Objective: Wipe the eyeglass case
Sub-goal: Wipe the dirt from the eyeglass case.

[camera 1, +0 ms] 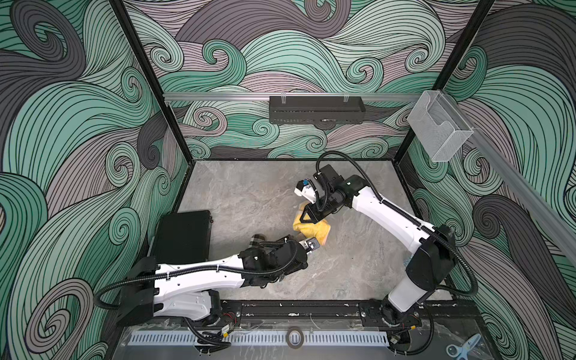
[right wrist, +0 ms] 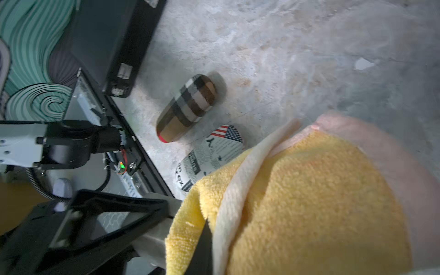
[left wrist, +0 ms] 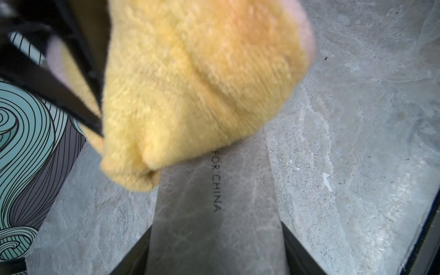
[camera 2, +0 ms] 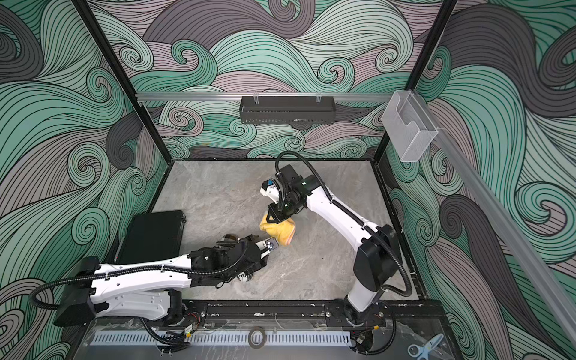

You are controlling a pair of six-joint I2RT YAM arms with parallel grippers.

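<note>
Left end effector [left wrist: 216,248] pinches the eyeglass case [left wrist: 214,190] I'm wiping: long, taupe-grey, printed "FOR CHINA", jutting out from between its fingers over the surface [left wrist: 357,142]. Right end effector [camera 1: 301,222], clamped on a yellow cloth [left wrist: 190,83], covers the case's far end.

- left arm [camera 1: 199,276]: white shells, black joints, small dark screw holes.
- right arm [camera 1: 389,218]: same white and black, a small green light near the wrist.
- black ribbed hose [camera 1: 466,265] runs along each arm.
- right gripper [camera 1: 308,218]: black triangular fingers.
</note>
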